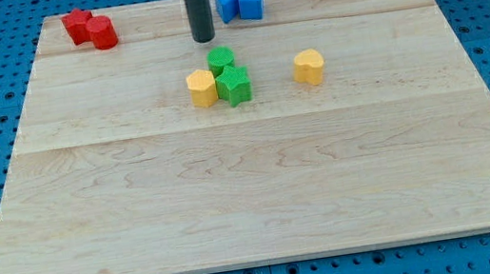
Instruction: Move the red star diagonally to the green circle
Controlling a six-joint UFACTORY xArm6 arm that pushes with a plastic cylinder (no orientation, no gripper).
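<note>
Tip: my tip (203, 39) sits on the wooden board (262, 192) near the view's top, just above the middle cluster; it touches no block.
Tip state: bare rod with nothing to open, close or grasp; it can only push.
Nearest blocks: the upper green block (221, 61) lies just below and right of my tip, and may be the green circle. The lower green block (234, 87) touches it, with a yellow block (203, 88) against their left side.
Further out: second yellow block (309, 66) to the right, standing alone; two blue blocks (240, 3) near the top edge, right of the rod.
Task block: red pair at the top left corner, well apart from my tip. The left red block (77, 25) looks like the star; the round red block (103, 32) touches it.
Handling (judgement): small, rigid, light; should slide easily on smooth wood but spin if pushed off-centre.
Contact point (judgement): upper left face of the star, pushing down-right; the round red neighbour sits in that path.
</note>
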